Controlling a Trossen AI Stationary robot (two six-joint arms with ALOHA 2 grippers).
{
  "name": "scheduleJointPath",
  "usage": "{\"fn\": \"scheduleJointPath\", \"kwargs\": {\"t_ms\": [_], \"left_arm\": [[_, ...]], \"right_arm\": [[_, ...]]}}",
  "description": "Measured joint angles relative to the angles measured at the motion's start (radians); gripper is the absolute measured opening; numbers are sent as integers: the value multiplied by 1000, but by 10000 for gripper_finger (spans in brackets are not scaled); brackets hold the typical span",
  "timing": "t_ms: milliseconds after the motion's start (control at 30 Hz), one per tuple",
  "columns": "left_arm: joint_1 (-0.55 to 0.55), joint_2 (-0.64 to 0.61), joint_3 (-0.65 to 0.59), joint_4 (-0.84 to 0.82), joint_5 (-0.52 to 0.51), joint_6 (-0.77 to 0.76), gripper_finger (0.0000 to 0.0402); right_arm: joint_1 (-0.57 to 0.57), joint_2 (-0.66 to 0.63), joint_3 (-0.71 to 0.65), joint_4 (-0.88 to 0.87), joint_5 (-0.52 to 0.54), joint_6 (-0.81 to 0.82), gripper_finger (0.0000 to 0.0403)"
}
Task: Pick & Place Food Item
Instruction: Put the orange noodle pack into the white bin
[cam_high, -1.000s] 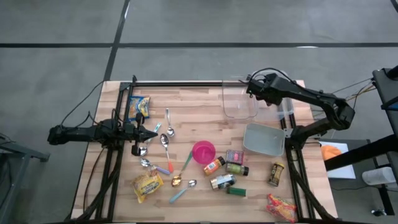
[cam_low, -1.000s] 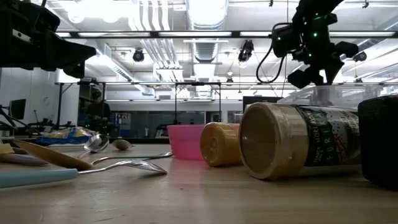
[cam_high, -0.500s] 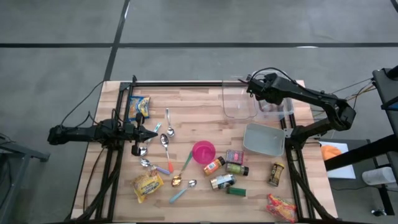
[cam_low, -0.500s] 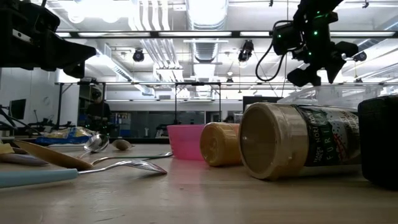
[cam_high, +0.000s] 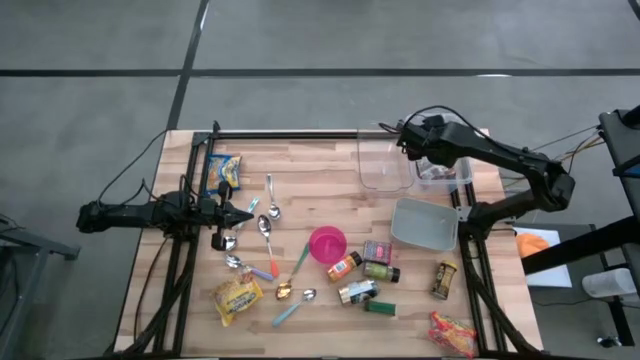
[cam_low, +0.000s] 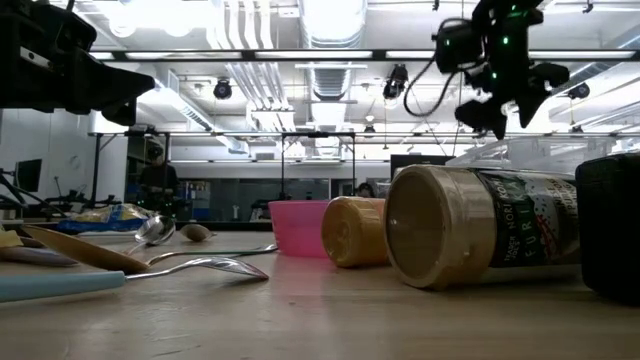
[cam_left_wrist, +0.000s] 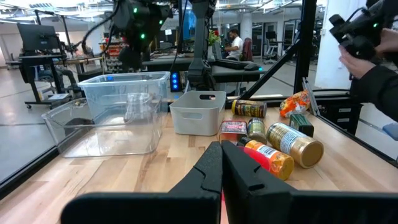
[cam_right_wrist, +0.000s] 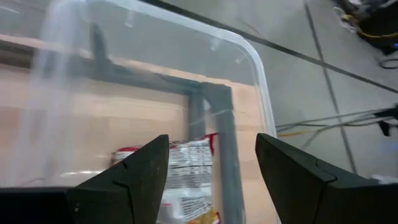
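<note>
A white-and-red food packet (cam_right_wrist: 180, 171) lies on the floor of a clear bin (cam_right_wrist: 261, 74) at the table's far right, and also shows as the packet (cam_high: 437, 172) in the high view. My right gripper (cam_high: 412, 143) hangs open above that bin (cam_high: 447, 178), fingers slanting down, nothing between them. It shows high up in the low view as my right gripper (cam_low: 508, 95). My left gripper (cam_high: 248, 213) waits shut at the table's left, pointing level, and holds nothing.
A second clear bin (cam_high: 385, 165) and a grey bin (cam_high: 424, 224) stand beside the first. Mid-table lie a pink cup (cam_high: 327, 243), several jars (cam_high: 372, 270), spoons (cam_high: 266, 225) and snack packets (cam_high: 224, 172), (cam_high: 238, 296), (cam_high: 452, 333). A person's bare hands (cam_left_wrist: 367, 37) show beyond the table.
My right gripper has risen a little above the clear bin, and in the low view its fingers stand wider apart than before. The packet in the bin, covered by the arm a second ago, now shows in the high view.
</note>
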Motion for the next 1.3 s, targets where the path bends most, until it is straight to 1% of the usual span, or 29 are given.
{"fn": "scheduleJointPath", "kwargs": {"t_ms": [133, 233, 400, 567, 667, 767, 933, 1167, 1233, 1300], "left_arm": [[0, 0, 0, 0, 0, 0, 0], [0, 0, 0, 0, 0, 0, 0], [0, 0, 0, 0, 0, 0, 0], [0, 0, 0, 0, 0, 0, 0], [0, 0, 0, 0, 0, 0, 0], [0, 0, 0, 0, 0, 0, 0], [0, 0, 0, 0, 0, 0, 0], [0, 0, 0, 0, 0, 0, 0], [0, 0, 0, 0, 0, 0, 0], [0, 0, 0, 0, 0, 0, 0]], "right_arm": [[62, -44, 49, -2, -18, -41, 239], [126, -79, 83, -5, -50, -60, 239], [262, -139, 127, -5, -146, -66, 239], [421, -165, 149, -6, -214, -62, 239], [519, -157, 151, -4, -306, -32, 239], [625, -140, 153, -4, -372, 14, 239], [795, -112, 153, -5, -378, 131, 239], [1006, -42, 153, -6, -461, 318, 239], [1053, -11, 155, -6, -497, 386, 239], [1093, 28, 163, -5, -555, 462, 239]]}}
